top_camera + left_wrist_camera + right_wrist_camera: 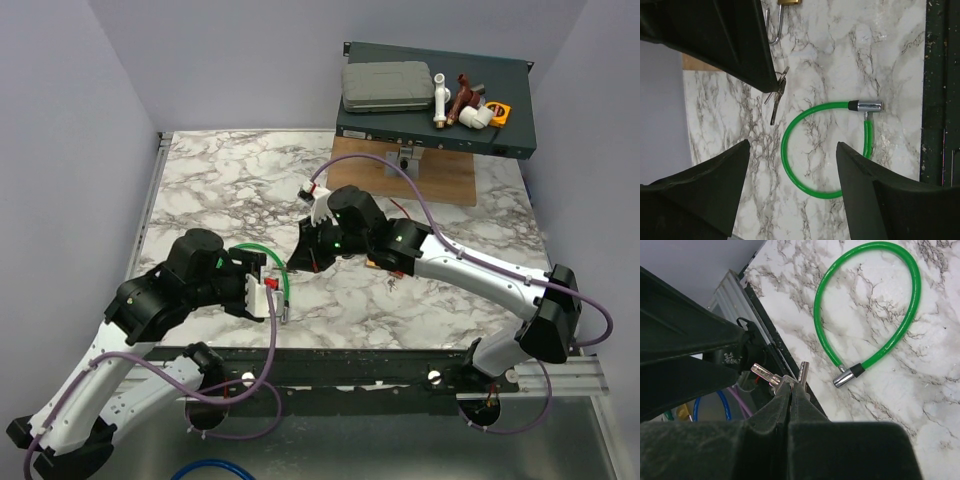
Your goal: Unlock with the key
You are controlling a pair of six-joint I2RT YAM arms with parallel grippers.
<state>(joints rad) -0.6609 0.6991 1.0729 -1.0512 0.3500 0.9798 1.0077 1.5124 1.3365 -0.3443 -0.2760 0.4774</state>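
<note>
Now right pincer [790, 391] clamps key [764, 373]; left pincer [792, 145] spread wide.

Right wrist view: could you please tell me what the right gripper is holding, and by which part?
The right gripper is shut on the keys, pinching their head end between its fingers; the metal blades stick out free.

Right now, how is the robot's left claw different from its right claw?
The left gripper is open with nothing in it; the right gripper is shut, pinching the keys. The left gripper hangs over the green cable loop; the right gripper is off to the loop's side. Both have black fingers.
</note>
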